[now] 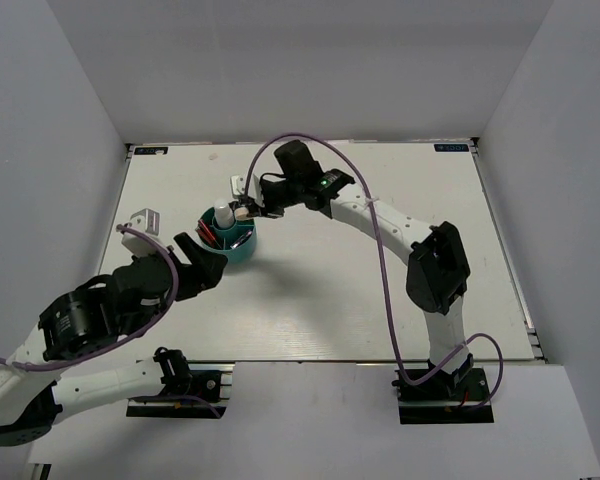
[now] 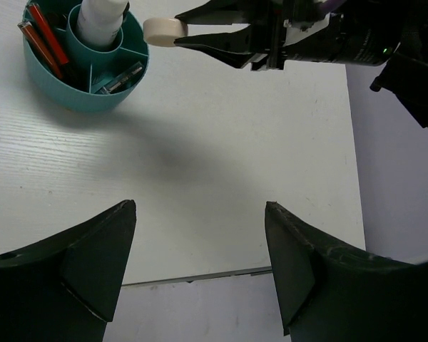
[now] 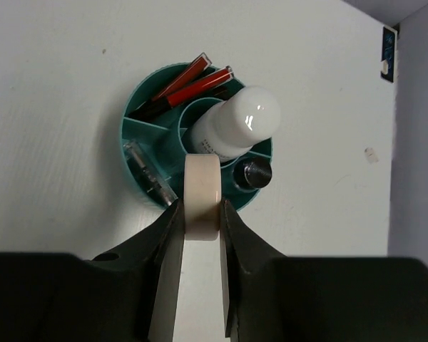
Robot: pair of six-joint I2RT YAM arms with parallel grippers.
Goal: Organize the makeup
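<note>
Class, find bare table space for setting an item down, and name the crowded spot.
Bare: the table between the teal holder and the near edge, and the far right corner. Crowded: around the holder, flanked by the left gripper and right gripper holding a jar.

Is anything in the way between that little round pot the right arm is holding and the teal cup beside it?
Nothing hangs between the pot and the cup. But the cup is crowded: a white bottle fills its middle, and a black tube and a clear tube lie in sections either side.
</note>
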